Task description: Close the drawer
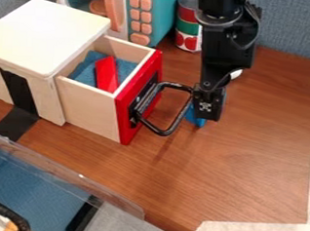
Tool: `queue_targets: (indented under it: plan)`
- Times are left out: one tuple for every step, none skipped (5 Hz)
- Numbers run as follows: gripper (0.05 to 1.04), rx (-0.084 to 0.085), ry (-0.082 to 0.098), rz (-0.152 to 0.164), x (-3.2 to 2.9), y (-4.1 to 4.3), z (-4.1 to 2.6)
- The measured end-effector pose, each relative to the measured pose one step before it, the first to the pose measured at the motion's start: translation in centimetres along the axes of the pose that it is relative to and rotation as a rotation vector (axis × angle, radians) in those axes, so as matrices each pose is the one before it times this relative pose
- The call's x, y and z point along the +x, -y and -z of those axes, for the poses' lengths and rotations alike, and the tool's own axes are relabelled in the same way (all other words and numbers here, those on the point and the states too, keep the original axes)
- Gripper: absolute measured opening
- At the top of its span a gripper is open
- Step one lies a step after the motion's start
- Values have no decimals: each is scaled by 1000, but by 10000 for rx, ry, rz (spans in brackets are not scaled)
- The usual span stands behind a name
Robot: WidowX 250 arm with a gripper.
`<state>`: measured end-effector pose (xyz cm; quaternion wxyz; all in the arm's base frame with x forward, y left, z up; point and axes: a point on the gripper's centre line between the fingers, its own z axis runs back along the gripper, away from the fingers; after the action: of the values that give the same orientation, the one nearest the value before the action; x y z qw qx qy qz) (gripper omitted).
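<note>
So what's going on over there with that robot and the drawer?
The robot arm has its gripper right by the black handle of a red-fronted wooden drawer; I can't tell if it touches. The drawer stands open, not closed yet, with blue cloth and a red block inside.

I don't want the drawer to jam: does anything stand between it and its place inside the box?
Nothing visible stands between the drawer and the inside of the box. A blue cloth and a red block lie in the drawer; whether the block would clear the opening, I cannot tell.
</note>
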<state>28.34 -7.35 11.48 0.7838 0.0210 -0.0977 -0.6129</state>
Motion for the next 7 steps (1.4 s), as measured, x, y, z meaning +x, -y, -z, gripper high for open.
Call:
queue_targets:
  plan:
    - [998,-255,-176,-34,-252,276,814]
    - [998,-228,-492,508,489,480,1361]
    - [998,-104,-267,307,109,-227,940]
    - [998,-172,-132,88,173,-66,1035]
    - [998,-306,-174,42,331,-477,1412]
    - [998,-284,-151,18,139,-252,1242]
    - [998,-233,-81,160,205,-247,1191]
